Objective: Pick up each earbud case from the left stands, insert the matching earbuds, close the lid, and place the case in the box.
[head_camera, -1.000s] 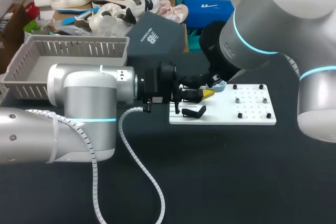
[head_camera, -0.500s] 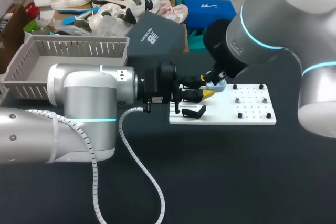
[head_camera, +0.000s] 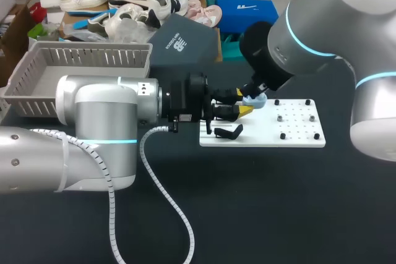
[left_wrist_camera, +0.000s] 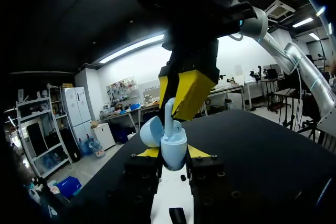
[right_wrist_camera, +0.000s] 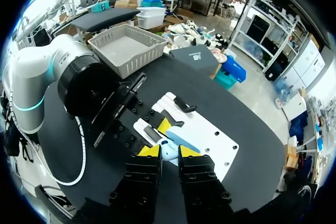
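Your left gripper (left_wrist_camera: 173, 155) is pinching the light blue earbud case (left_wrist_camera: 174, 143) from both sides. The case stands upright between the yellow tips, and its lid (left_wrist_camera: 152, 131) is flipped open to one side.

Your right gripper (right_wrist_camera: 169, 151) hangs right above those fingers, pointing down at the open case. Its tips are squeezed almost together on a light blue earbud (left_wrist_camera: 169, 110). The earbud's stem sits between them and its lower end is in the mouth of the case.

All of this happens over the back edge of the white peg board (head_camera: 297, 135), and a black stand (head_camera: 229, 132) lies on the board just below your left fingers. The grey basket (head_camera: 80, 69) sits well behind your left fingers, back beside that arm.
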{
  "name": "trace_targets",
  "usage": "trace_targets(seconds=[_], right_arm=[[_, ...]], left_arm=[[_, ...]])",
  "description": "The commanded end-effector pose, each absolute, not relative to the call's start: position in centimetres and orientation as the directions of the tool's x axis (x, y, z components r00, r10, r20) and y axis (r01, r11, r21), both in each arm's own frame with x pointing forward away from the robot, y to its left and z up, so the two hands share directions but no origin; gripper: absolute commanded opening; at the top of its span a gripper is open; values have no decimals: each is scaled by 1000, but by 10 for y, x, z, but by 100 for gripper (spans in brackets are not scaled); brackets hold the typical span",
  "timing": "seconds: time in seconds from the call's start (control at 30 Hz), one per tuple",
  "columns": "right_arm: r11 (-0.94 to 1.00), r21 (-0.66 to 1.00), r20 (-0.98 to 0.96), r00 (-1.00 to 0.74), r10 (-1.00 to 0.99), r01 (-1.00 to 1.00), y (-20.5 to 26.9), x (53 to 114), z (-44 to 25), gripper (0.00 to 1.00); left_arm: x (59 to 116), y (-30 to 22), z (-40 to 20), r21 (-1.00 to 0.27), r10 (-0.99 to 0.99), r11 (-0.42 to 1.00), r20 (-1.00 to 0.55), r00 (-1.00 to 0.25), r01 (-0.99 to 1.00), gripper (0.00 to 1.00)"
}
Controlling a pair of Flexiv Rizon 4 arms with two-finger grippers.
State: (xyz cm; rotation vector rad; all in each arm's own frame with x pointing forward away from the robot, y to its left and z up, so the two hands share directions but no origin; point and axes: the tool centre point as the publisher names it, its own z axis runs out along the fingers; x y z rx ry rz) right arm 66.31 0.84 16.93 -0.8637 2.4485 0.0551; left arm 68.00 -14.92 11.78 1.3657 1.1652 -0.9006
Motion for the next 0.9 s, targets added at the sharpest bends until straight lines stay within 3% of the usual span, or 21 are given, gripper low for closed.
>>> trace_targets(seconds=[0.03, 0.9], right_arm=[[794, -134, -500, -651, -571, -593, 10, 665, 167, 0], [787, -127, -492, -651, -578, -603, 15, 666, 163, 0]], left_arm=[[680, -149, 117, 247, 153, 58, -960, 236, 967, 0], [680, -149, 117, 247, 153, 58, -960, 236, 967, 0]])
